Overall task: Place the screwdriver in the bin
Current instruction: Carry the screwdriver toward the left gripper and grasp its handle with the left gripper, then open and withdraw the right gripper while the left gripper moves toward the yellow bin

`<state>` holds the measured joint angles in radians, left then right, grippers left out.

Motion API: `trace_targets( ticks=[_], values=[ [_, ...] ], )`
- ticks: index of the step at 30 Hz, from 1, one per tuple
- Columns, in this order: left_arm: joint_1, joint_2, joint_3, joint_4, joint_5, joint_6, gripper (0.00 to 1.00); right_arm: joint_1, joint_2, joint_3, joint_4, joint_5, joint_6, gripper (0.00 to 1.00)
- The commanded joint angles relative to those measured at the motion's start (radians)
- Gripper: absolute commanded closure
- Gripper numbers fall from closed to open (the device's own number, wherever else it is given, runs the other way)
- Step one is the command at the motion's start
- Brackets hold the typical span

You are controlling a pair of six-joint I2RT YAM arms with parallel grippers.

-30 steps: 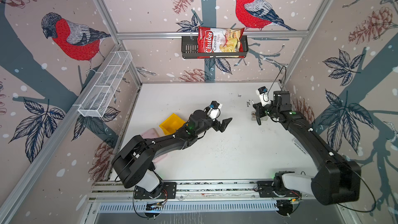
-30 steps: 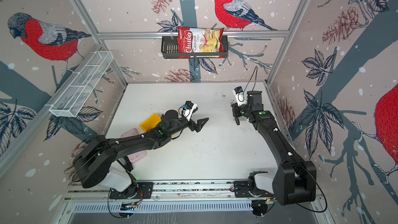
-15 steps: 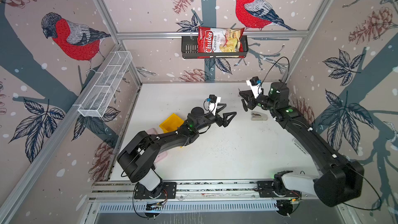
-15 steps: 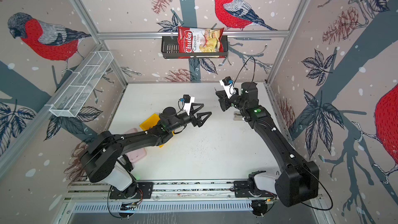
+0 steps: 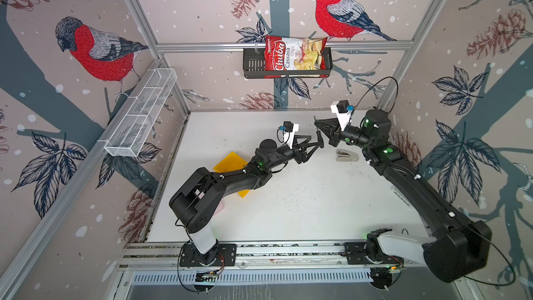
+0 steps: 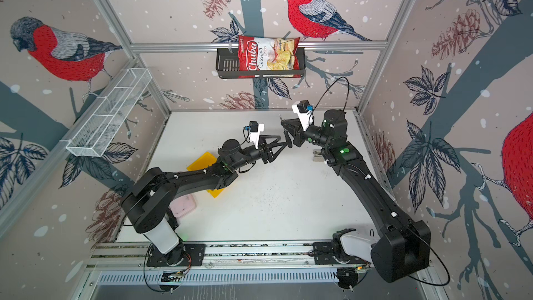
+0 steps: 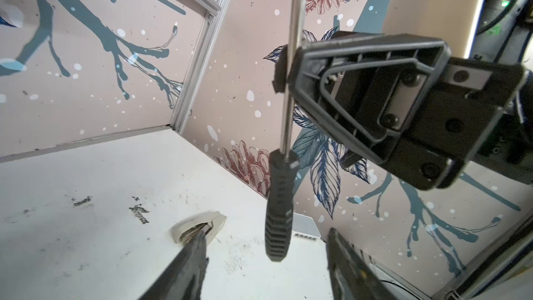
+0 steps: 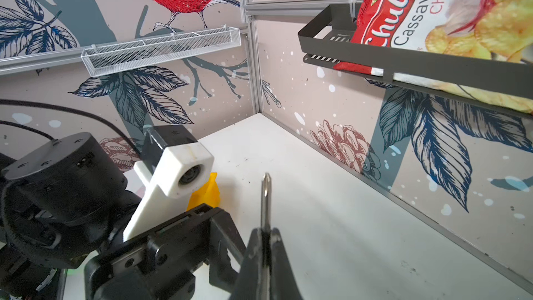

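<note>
Screwdriver (image 7: 278,206) is held clear of the table (image 5: 302,212), hung near-vertical with the tip up and the black handle down. Bare shaft is pinched roughly mid-length by the right gripper (image 7: 288,75), jaws fully closed on it. Handle hangs below that grip, between the fingers (image 7: 187,266) of the left gripper (image 7: 266,233). Those jaws are partly open, a gap is seen on each side of the handle, and nothing is held by them yet.

Handling, as judged: light and rigid, no give expected. Shaft is thin, smooth metal, so slip or swivel in a pinch is likely, and a second grip there is not advised. Ribbed handle is the better seat: thicker, grippy, most of the mass. Hold should be taken squarely across the ribbed mid-handle before the shaft is let go. Pointed tip is to be kept off the walls.

Bin (image 5: 230,163) sits on the table behind the left gripper, partly under that arm's forearm, well apart from the screwdriver. Open top is mostly hidden, so its orientation cannot be confirmed.
</note>
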<state>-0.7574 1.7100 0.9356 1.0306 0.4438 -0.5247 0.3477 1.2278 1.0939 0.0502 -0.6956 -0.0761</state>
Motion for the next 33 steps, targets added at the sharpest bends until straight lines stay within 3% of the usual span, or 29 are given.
trace_targets(
  ticks=[1,18,27,33],
  values=[
    [0.0,0.003,0.008,0.082,0.019,-0.026,0.41,0.005,-0.004,0.001,0.034,-0.038,0.015,1.0],
    [0.0,0.017,0.026,0.072,0.043,-0.033,0.69,0.024,0.021,0.029,-0.035,-0.076,-0.035,1.0],
    [0.0,0.012,0.02,0.069,0.038,-0.032,0.71,0.04,0.06,0.055,-0.105,-0.078,-0.083,1.0],
    [0.0,0.008,0.014,0.072,0.035,-0.032,0.81,0.042,0.059,0.052,-0.117,-0.072,-0.09,1.0]
  ],
)
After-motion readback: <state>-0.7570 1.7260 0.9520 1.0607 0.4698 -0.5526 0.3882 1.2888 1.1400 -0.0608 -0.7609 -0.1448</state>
